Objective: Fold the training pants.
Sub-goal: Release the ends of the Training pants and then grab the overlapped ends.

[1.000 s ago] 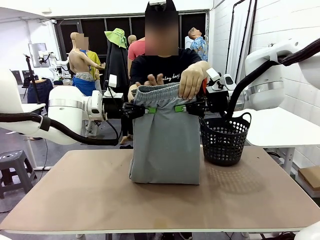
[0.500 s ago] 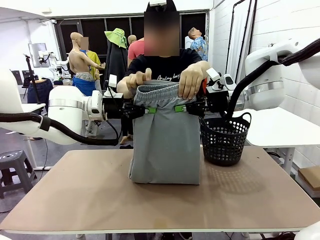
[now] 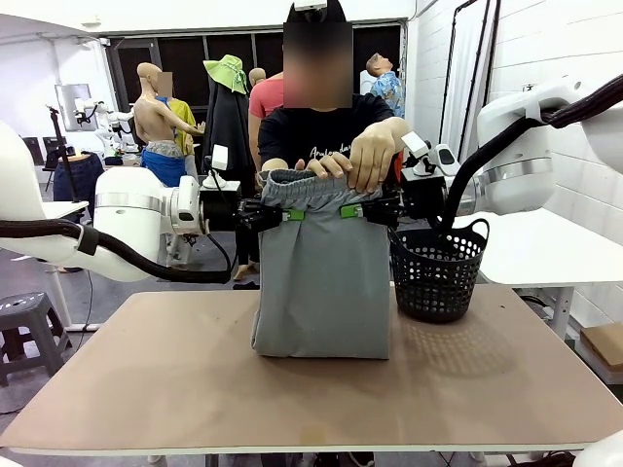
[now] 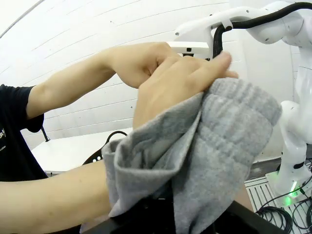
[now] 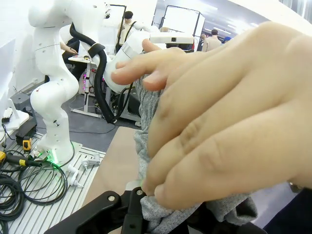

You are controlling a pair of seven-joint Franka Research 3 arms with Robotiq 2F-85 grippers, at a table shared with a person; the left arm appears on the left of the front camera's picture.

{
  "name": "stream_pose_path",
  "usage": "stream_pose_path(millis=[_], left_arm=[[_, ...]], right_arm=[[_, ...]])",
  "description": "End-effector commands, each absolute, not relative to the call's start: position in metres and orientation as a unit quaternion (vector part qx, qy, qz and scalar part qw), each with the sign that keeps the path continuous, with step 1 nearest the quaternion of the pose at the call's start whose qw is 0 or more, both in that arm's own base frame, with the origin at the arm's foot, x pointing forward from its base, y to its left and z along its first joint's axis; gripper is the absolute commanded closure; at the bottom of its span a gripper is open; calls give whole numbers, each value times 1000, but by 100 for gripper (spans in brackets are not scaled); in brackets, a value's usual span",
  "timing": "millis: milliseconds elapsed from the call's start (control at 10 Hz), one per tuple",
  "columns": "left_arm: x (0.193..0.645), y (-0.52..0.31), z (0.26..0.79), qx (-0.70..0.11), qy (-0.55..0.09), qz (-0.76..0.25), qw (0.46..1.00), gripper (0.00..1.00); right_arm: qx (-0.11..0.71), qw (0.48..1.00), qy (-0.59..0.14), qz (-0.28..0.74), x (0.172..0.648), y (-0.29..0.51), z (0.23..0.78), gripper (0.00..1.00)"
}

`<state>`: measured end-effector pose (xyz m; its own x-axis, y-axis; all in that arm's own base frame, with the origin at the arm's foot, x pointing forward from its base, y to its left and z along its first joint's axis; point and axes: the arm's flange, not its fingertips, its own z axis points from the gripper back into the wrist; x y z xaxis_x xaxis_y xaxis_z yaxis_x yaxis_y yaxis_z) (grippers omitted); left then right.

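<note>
Two grips held the training pants (image 3: 321, 282) up: the left fingers (image 3: 288, 214) and the right fingers (image 3: 348, 210) were each pinched tight on the fabric just below the waistband (image 3: 307, 181). The pants hung upright, their lower end resting on the counter (image 3: 175, 370). The person's hands (image 3: 375, 151) clasped the waistband, and a black basket (image 3: 438, 272) stood just beside.

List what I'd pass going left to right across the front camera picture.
left arm → left gripper, pinching the waistband → training pants → right gripper, pinching it too → black basket → right arm
</note>
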<state>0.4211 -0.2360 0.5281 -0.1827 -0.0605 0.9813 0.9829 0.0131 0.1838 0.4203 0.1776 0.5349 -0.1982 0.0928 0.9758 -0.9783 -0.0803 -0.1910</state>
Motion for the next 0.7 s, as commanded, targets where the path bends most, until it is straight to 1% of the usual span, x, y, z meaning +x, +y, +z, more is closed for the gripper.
stream_pose_path(millis=[0, 600], left_arm=[[421, -235, 533, -432, -534, -548, 478, 100], [421, -235, 533, -432, -534, -548, 478, 100]], right_arm=[[443, 449, -508, 586, 418, 179, 535, 100], [443, 449, -508, 586, 418, 179, 535, 100]])
